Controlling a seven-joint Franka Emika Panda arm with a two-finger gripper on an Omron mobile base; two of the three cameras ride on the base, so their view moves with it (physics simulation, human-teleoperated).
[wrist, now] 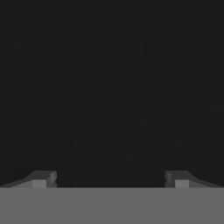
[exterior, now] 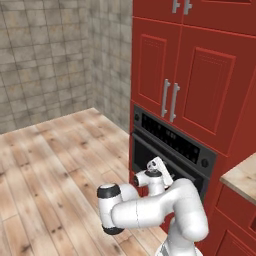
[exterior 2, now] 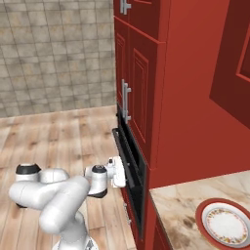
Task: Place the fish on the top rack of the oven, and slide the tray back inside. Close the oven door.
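The black oven [exterior: 176, 141] sits under the red cabinets, with its dark control strip above the door. The oven door [exterior: 148, 161] stands upright against the oven front, also seen edge-on as the oven door [exterior 2: 131, 163]. My gripper [exterior: 161, 171] is right at the door's face, just below the long bar handle [exterior: 165, 154]. From the other side the gripper [exterior 2: 123, 178] meets the door below its handle. In the hand view the gripper [wrist: 110, 177] is open, its fingertips [wrist: 43, 178] wide apart with only the dark door panel ahead. The fish and the top rack are hidden.
Red cabinet doors [exterior: 200, 85] with grey handles rise above the oven. A stone counter [exterior 2: 188, 202] to the right carries a round white plate with a red rim [exterior 2: 225, 225]. Wooden floor [exterior: 55, 165] spreads to the left, bounded by tiled walls.
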